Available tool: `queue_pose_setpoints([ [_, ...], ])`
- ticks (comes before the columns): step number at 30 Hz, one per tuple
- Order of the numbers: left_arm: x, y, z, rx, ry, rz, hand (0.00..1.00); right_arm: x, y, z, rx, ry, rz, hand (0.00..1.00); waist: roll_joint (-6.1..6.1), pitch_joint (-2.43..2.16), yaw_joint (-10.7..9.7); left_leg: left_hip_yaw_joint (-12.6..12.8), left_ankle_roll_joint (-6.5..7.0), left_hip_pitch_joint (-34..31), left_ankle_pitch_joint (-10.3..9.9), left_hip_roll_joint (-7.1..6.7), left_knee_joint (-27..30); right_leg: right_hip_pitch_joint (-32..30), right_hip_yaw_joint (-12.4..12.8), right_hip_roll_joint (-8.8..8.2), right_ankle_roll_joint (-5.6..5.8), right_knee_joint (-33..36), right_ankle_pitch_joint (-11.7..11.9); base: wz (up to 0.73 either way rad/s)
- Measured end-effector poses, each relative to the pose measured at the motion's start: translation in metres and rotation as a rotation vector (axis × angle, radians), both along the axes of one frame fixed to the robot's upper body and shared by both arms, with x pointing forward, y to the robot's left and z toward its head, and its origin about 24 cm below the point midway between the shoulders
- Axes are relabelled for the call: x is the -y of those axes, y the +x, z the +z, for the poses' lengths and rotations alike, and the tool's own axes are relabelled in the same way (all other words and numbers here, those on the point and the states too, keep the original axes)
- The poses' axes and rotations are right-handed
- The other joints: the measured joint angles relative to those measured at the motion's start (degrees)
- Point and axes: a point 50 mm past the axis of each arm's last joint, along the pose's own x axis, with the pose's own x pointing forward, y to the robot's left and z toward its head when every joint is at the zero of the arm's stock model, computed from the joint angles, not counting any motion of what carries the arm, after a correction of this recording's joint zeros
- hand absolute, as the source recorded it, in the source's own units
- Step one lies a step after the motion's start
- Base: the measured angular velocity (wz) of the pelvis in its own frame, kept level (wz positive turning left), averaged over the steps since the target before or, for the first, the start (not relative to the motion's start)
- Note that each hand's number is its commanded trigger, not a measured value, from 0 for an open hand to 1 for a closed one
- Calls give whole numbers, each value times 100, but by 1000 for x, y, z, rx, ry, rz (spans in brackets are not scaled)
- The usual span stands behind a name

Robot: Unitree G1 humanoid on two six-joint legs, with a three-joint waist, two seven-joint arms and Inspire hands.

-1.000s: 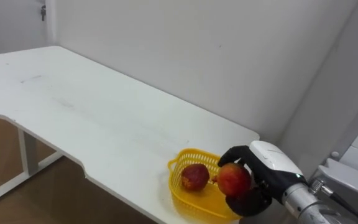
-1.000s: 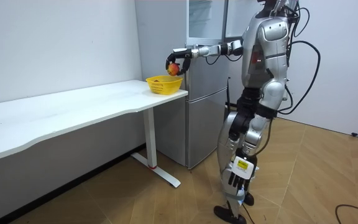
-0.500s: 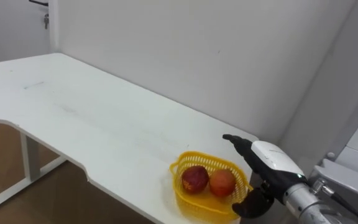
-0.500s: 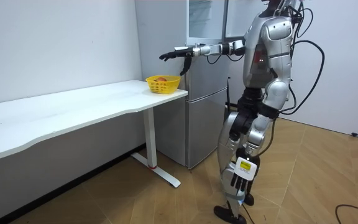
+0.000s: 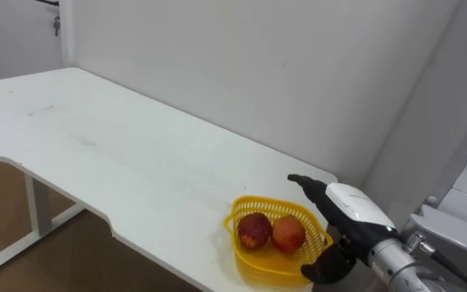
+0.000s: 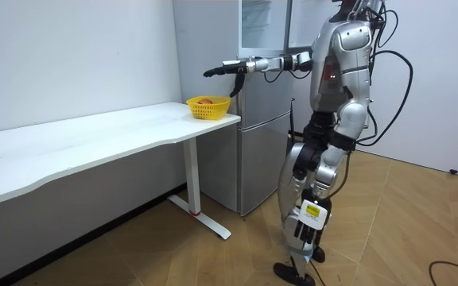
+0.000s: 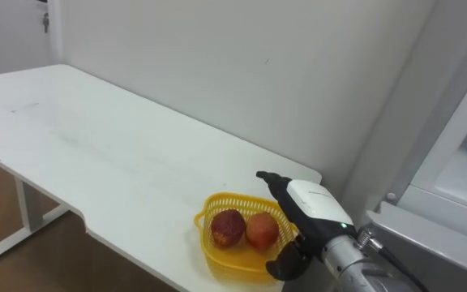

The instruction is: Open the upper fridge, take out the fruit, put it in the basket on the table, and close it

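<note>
Right hand (image 5: 349, 209): fingers straight and spread apart, holding nothing, thumb hanging below. Yellow basket (image 5: 254, 261) sits on the white desk (image 5: 120, 154) just under and left of the hand, at the desk's corner. Orange-red fruit (image 5: 289, 234) lies in the basket on the side nearest the hand, touching a darker red fruit (image 5: 254, 230) farther from it. Robot stands by the fridge (image 6: 265, 79), right arm stretched over the basket. Left hand (image 6: 307, 228) hangs at its side, open.
</note>
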Motion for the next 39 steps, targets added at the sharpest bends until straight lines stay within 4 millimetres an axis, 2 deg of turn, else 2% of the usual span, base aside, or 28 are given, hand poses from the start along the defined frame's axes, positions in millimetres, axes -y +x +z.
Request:
queue_pose_setpoints([
  [12,0,1,0,-6,3,-20,0,0,0,0,0,3,3,0,18,-6,-4,5,0,-5,0,0,0,-3,2,0,0,-1,0,0],
  [14,0,0,0,-6,2,-19,0,-1,0,1,2,7,5,0,39,-14,-7,10,0,-3,0,0,4,-1,13,5,0,0,0,0],
  [18,6,1,-2,-2,-7,-16,0,-1,0,1,6,8,10,0,142,-61,-17,14,1,12,0,-5,4,10,16,2,0,3,0,0],
  [24,9,7,-4,14,-8,-15,0,-6,-3,6,30,16,37,0,226,-43,-36,29,-1,111,2,5,-37,73,42,4,0,5,0,-1],
  [27,9,6,-4,16,-4,-11,0,-11,-4,13,62,26,67,0,259,-25,-58,140,2,205,1,19,-83,96,167,10,0,7,0,-18],
  [31,11,4,-5,17,-9,-6,0,-25,-12,30,137,49,130,0,297,-22,-160,264,4,274,1,26,-169,68,280,7,0,8,1,-17],
  [34,14,5,-6,16,-16,-11,0,-34,-24,42,200,93,184,0,366,-50,-269,320,8,323,-1,26,-198,74,365,34,10,-3,7,-11],
  [35,15,5,-6,17,-18,-12,0,-36,-26,43,207,104,193,0,387,-47,-315,322,9,341,-1,26,-197,89,368,51,14,-6,9,-9],
  [36,16,5,-7,20,-22,-12,0,-41,-29,43,213,130,205,0,443,-35,-373,375,10,399,0,32,-210,108,430,56,18,-7,12,-18],
  [39,22,10,-9,41,-42,-14,0,-46,-43,38,215,202,214,0,631,-59,-454,523,27,446,-11,48,-322,69,543,61,31,-4,20,-25],
])
